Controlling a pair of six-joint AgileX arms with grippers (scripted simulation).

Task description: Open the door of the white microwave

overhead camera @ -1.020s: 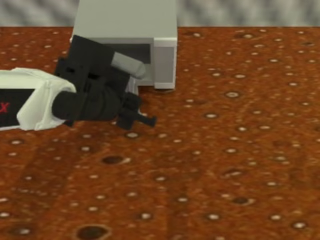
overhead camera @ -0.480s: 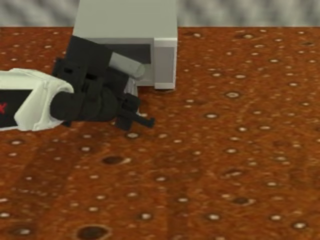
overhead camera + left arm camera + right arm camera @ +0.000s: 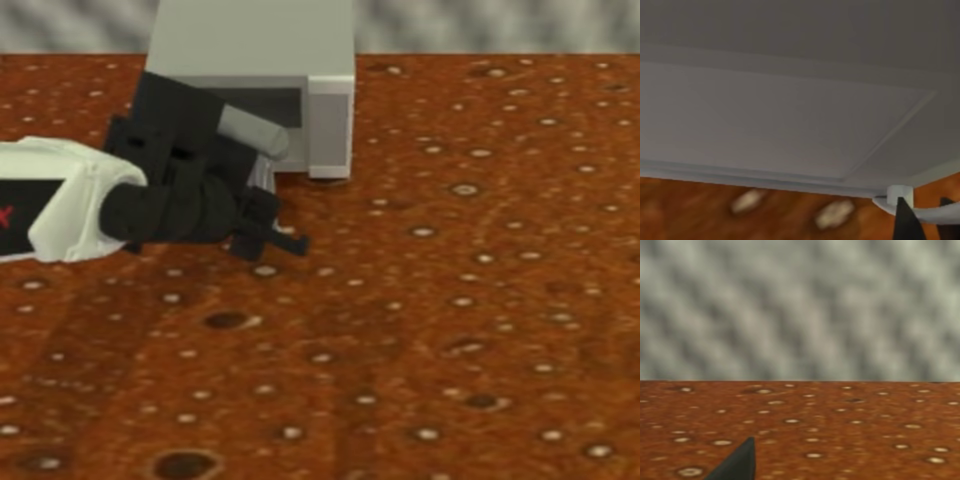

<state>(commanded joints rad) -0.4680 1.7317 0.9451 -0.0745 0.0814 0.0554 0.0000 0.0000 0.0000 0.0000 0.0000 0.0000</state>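
The white microwave (image 3: 250, 40) stands at the table's back, left of centre, with its grey control panel (image 3: 330, 125) facing forward. My left gripper (image 3: 285, 238) is just in front of it, and the arm covers most of the door. In the left wrist view the door (image 3: 790, 125) fills the picture as a pale panel with a grey window. Its slim handle (image 3: 935, 214) passes between the dark fingers (image 3: 905, 225) of the left gripper (image 3: 922, 212), which is shut on it. Only a dark sliver of my right gripper (image 3: 740, 465) shows, low over the table.
The table (image 3: 450, 330) is brown and speckled, with open room to the right and front of the microwave. A grey textured wall (image 3: 800, 305) rises behind the table's far edge. The right arm is out of the top view.
My left gripper has shifted slightly to the left, still in front of the microwave. Over the last half second nothing visibly moved.
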